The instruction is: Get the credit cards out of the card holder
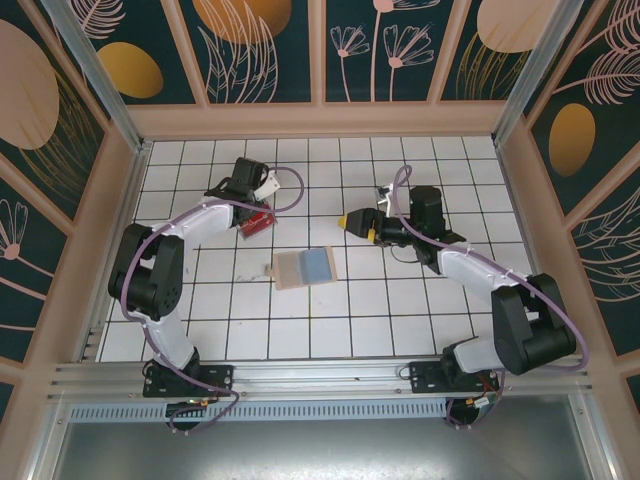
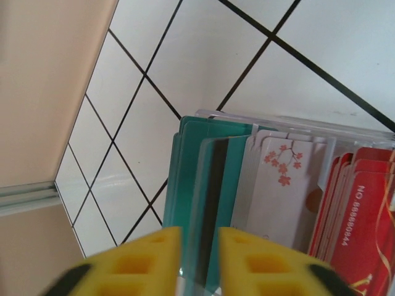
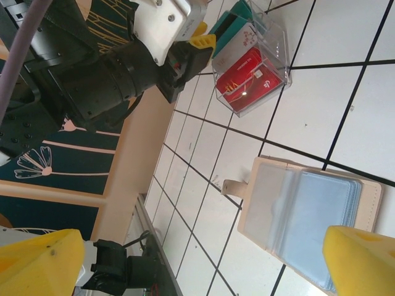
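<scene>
The step looked to be the setting of a teal card (image 2: pixel 208 203) into the clear box (image 3: pixel 279 46), which stood on the tabletop (image 1: pixel 400 300) left of the centre. To do it well, the card should have gone down straight, its edge slipped into the gap between the teal stack and the white blossom card (image 2: pixel 278 185). A tilt could have caught it on the box rim or pushed the red cards (image 2: pixel 364 209) over. The grip should have been let go only once the card stood among the others, and the lift should have been straight up so that no finger dragged it back out.

The left pincer (image 2: pixel 199 239) had its yellow fingers (image 2: pixel 148 259) close together with the striped teal card running between them, opening and no longer clamped on it. In the top view the left arm was reached forward, elbow bowed out toward the left wall, forearm running rightward to the box and wrist tipped down over it.

The holder (image 1: pixel 303 268) lay spread flat near the middle of the tabletop, well apart from the box. Whether any card was left in its sleeves I could not tell. The right pincer (image 3: pixel 203 240) was wide apart and held nothing. It hovered beyond the holder and to its right, the right arm's elbow out toward the right wall, its forearm stretched toward the centre
</scene>
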You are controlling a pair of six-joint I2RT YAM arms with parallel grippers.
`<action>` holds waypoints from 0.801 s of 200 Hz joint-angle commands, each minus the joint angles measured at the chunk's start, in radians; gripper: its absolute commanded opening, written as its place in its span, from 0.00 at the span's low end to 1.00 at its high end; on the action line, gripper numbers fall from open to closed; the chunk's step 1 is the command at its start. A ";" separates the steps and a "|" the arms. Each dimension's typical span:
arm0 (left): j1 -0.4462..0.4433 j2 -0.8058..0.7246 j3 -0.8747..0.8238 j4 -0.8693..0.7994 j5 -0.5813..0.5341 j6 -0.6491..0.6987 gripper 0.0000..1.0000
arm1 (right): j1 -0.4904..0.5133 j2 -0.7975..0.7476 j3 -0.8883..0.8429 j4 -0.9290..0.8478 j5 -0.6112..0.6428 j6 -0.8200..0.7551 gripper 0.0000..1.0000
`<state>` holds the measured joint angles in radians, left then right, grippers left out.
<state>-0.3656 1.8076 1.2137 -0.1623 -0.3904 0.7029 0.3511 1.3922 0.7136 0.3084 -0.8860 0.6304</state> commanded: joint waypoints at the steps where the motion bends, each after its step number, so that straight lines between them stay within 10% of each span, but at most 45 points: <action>1: 0.007 0.018 0.007 0.038 -0.032 -0.005 0.40 | -0.009 0.013 0.029 0.026 -0.028 -0.008 0.99; 76: 0.010 -0.048 0.072 0.012 0.015 -0.136 0.41 | -0.021 0.028 0.038 0.017 -0.016 -0.017 0.99; 160: 0.010 -0.318 0.035 0.007 0.094 -0.617 0.87 | -0.123 -0.008 0.108 -0.187 0.224 -0.135 0.99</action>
<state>-0.3645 1.5909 1.2972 -0.1669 -0.3290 0.3126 0.2501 1.4109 0.7757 0.2100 -0.7849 0.5617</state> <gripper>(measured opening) 0.810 0.987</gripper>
